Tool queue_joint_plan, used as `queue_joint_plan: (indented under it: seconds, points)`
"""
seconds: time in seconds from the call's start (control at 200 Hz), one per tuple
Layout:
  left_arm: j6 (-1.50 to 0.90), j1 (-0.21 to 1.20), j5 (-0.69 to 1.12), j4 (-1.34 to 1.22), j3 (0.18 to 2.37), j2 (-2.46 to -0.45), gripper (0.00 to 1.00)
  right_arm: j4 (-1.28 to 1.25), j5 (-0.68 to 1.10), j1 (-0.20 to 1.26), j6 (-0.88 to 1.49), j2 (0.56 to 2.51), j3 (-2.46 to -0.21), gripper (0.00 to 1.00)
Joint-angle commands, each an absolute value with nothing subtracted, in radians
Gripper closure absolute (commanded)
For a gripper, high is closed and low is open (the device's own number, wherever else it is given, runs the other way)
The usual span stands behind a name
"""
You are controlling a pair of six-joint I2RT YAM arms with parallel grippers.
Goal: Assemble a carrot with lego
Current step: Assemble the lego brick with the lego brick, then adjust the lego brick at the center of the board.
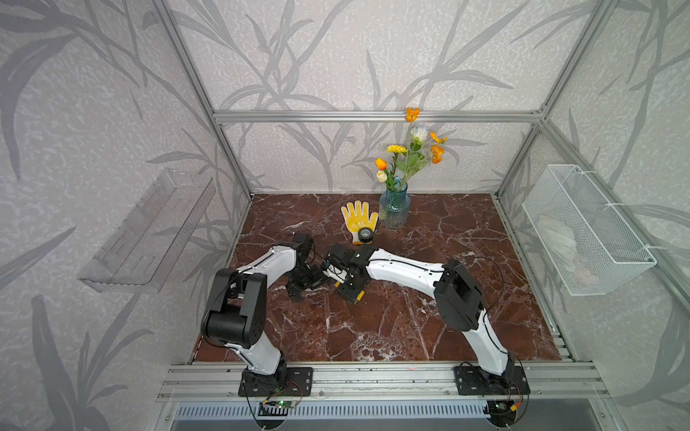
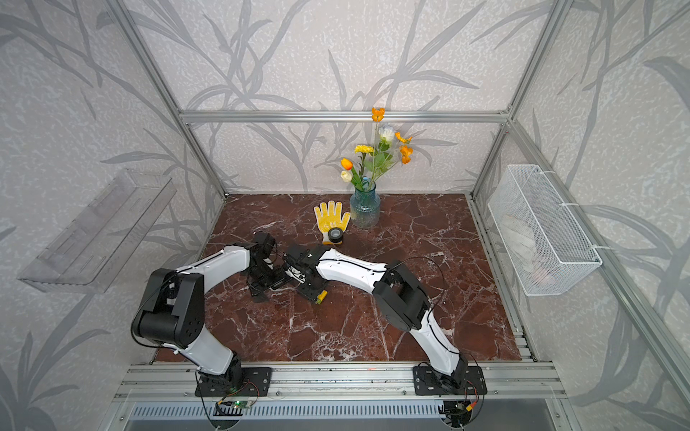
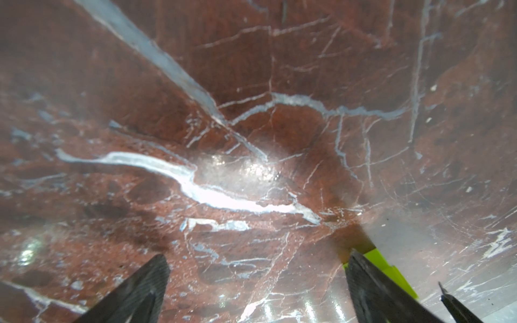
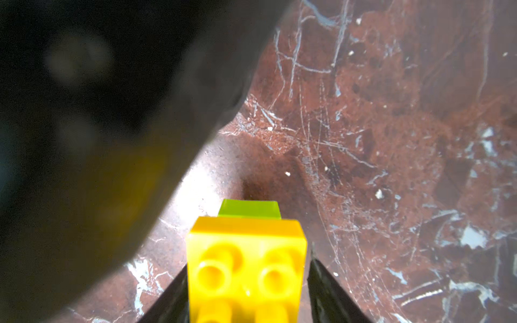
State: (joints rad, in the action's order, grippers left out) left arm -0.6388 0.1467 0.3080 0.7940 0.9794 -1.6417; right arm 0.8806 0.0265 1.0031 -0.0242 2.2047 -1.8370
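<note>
Red-brown veined marble tabletop (image 1: 392, 328), leaf-patterned grey walls (image 1: 336, 56) around.

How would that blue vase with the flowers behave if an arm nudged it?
Probably tips before it slides: the flowers stand tall above the vase. It looks like glass, so likely rigid, slick and breakable.

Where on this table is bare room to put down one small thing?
Free: the wide front part of the table, between the left arm and the right arm; also the side between the right arm and the wire basket. Crowded: the middle, where left pincer, right pincer and carrot meet; the back by glove, tape roll, vase.
</note>
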Motion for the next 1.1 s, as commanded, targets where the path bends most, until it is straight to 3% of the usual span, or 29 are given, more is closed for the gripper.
queue_joint_plan:
  seconds: [0.0, 0.33, 0.905, 1.095]
  points:
    - [-0.618, 0.128, 0.316, 0.835, 1.027, -1.591, 0.00, 0.974, 0.015, 1.002, -0.050, 2.178, -1.843, 0.38]
    - [-0.604, 0.098, 0.315, 0.869, 1.037, -1.566, 0.00, 0.997, 0.030, 1.001, -0.072, 2.192, -1.866, 0.53]
    - [-0.602, 0.094, 0.321, 0.873, 1.033, -1.561, 0.00, 1.025, 0.092, 0.983, -0.097, 2.213, -1.854, 0.52]
    - [-0.605, 0.094, 0.322, 0.864, 1.025, -1.563, 0.00, 1.019, 0.094, 0.982, -0.095, 2.216, -1.858, 0.63]
